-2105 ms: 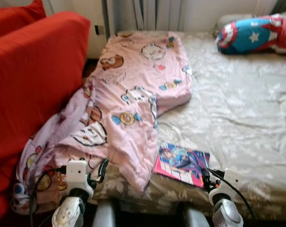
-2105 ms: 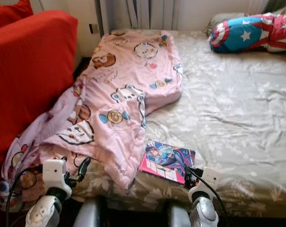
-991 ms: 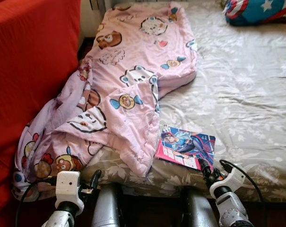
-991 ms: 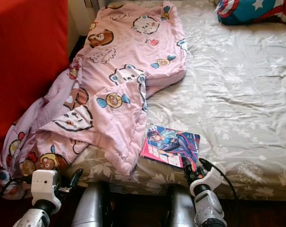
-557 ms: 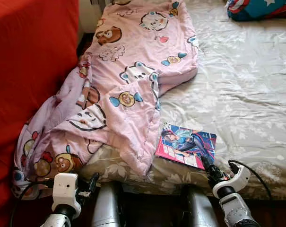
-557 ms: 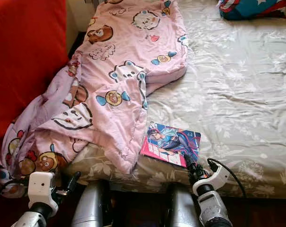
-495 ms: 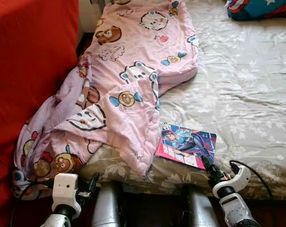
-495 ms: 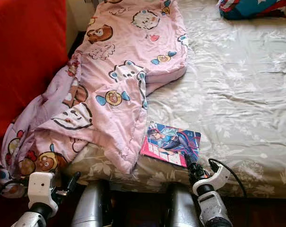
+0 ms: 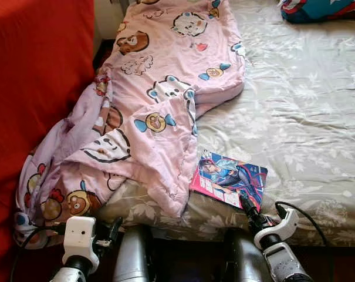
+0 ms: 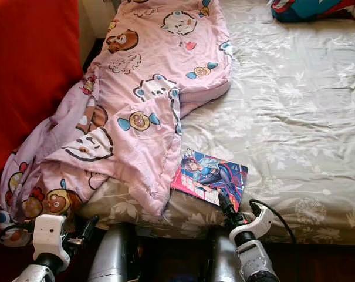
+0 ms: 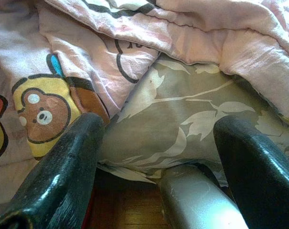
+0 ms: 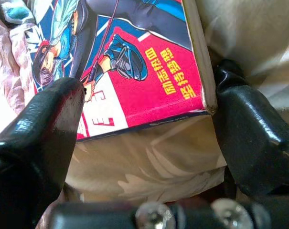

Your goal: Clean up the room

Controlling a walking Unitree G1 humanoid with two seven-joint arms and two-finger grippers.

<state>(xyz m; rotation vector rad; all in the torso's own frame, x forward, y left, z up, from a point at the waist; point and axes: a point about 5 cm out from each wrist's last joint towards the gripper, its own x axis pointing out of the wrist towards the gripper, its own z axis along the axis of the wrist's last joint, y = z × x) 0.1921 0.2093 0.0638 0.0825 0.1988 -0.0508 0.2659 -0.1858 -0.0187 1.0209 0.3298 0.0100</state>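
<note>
Head views look down on a bed [image 9: 306, 111] w/ a beige leaf-print sheet taking up most of the frame. A pink cartoon blanket [image 9: 159, 106] runs from top centre down to lower left, bunched & spilling over the bed's near-left edge beside a red sofa [image 9: 36, 88] along the left side. A comic book [image 9: 230, 179] w/ a blue & pink cover lies flat on the sheet, lower centre-right, just beside the blanket's bottom edge, its near corner close to the mattress edge. A red-white-blue pillow [image 9: 318, 9] shows at the top right corner. Right claw [image 9: 247, 210] is at the bottom of the frame, right of centre, fingers pointing up at the book's near edge; in the right wrist view the fingers stand apart w/ the book's near corner [image 12: 134, 62] between them, one finger [image 12: 39, 138] lying across the cover's edge, the other just beside the spine corner, not clamped. Left claw [image 9: 112, 226] sits low at bottom left, below the hanging blanket; left wrist view shows its fingers [image 11: 63, 167] spread apart, nothing between them, facing the blanket folds & the sheet on the mattress side. Two silver legs [image 9: 133, 258] show at bottom centre.
</note>
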